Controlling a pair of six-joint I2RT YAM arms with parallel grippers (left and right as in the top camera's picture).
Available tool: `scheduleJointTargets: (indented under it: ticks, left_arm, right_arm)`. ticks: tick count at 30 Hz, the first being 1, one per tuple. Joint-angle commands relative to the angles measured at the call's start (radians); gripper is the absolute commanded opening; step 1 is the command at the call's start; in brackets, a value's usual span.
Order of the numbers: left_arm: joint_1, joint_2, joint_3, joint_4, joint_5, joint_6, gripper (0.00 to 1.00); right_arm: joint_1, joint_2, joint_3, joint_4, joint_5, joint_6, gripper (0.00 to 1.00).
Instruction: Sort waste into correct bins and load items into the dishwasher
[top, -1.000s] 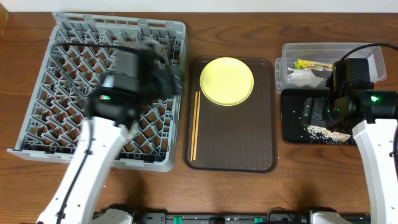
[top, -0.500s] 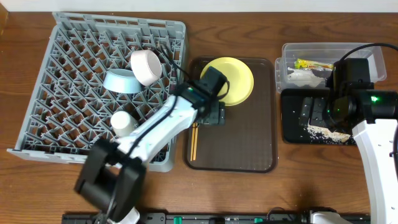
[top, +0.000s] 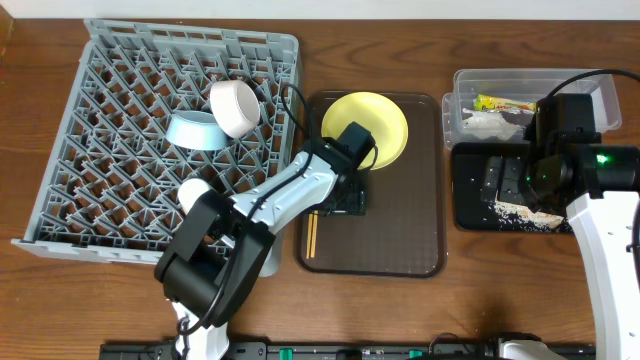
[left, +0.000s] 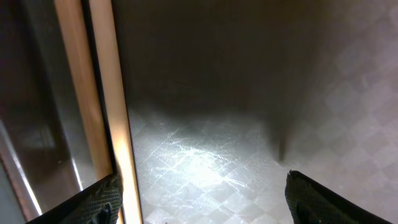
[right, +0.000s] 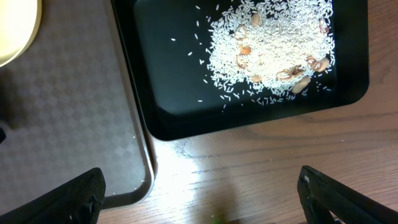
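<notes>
My left gripper (top: 342, 198) (left: 205, 202) is open, low over the brown serving tray, its left finger beside the two wooden chopsticks (top: 311, 238) (left: 115, 124). The yellow plate (top: 372, 122) lies just behind it on the tray. The white bowl (top: 235, 107), light blue saucer (top: 194, 131) and white cup (top: 197, 196) sit in the grey dish rack (top: 190, 35). My right gripper (top: 510, 180) (right: 205, 199) is open and empty above the black tray (top: 468, 212) (right: 161, 74), which holds rice scraps (top: 522, 211) (right: 273, 43). The clear tub (top: 520, 75) holds the wrapper (top: 505, 102) and the tissue (top: 485, 122).
The brown serving tray (top: 400, 220) (right: 62, 112) lies between the rack and the bins. The clear tub stands behind the black tray at the right. Bare wooden table (right: 261, 162) shows in front of the black tray. A black cable runs above the right arm.
My left arm has swung from over the rack to the brown tray and come down next to the chopsticks. The bowl, saucer and cup now show in the rack. The right arm has not moved.
</notes>
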Motion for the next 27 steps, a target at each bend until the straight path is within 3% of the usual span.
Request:
scheduleJointTargets:
  ticks: [1,8,11,13,17,19,23,27]
  left_arm:
    - [0.000,0.032,-0.005,-0.002,-0.002,-0.012,0.84]
    - [-0.002,0.071,-0.005,-0.003,-0.001,-0.012,0.82]
    - [-0.002,0.070,-0.005,-0.004,-0.001,-0.012,0.65]
    - [-0.002,0.070,-0.005,-0.013,0.004,-0.012,0.41]
    - [-0.001,0.070,-0.005,-0.034,0.007,-0.011,0.27]
    - [-0.001,0.070,-0.005,-0.052,0.016,-0.011,0.14]
    - [-0.001,0.064,-0.005,-0.056,0.026,-0.011,0.06]
    - [0.000,0.017,-0.002,-0.071,0.025,-0.003,0.06]
  right_arm:
    - [-0.004,-0.006,0.014,-0.003,0.011,0.000,0.96]
    - [-0.004,-0.006,0.014,-0.004,0.011,0.000,0.97]
    - [-0.004,-0.006,0.014,-0.004,0.011,0.000,0.96]
    - [-0.004,-0.006,0.014,-0.004,0.011,0.000,0.96]
    - [-0.004,-0.006,0.014,-0.005,0.011,0.000,0.96]
    - [-0.004,-0.006,0.014,-0.005,0.011,0.000,0.96]
    - [-0.004,-0.006,0.014,-0.010,0.011,0.000,0.95]
    - [-0.004,-0.006,0.014,-0.019,0.011,-0.001,0.95]
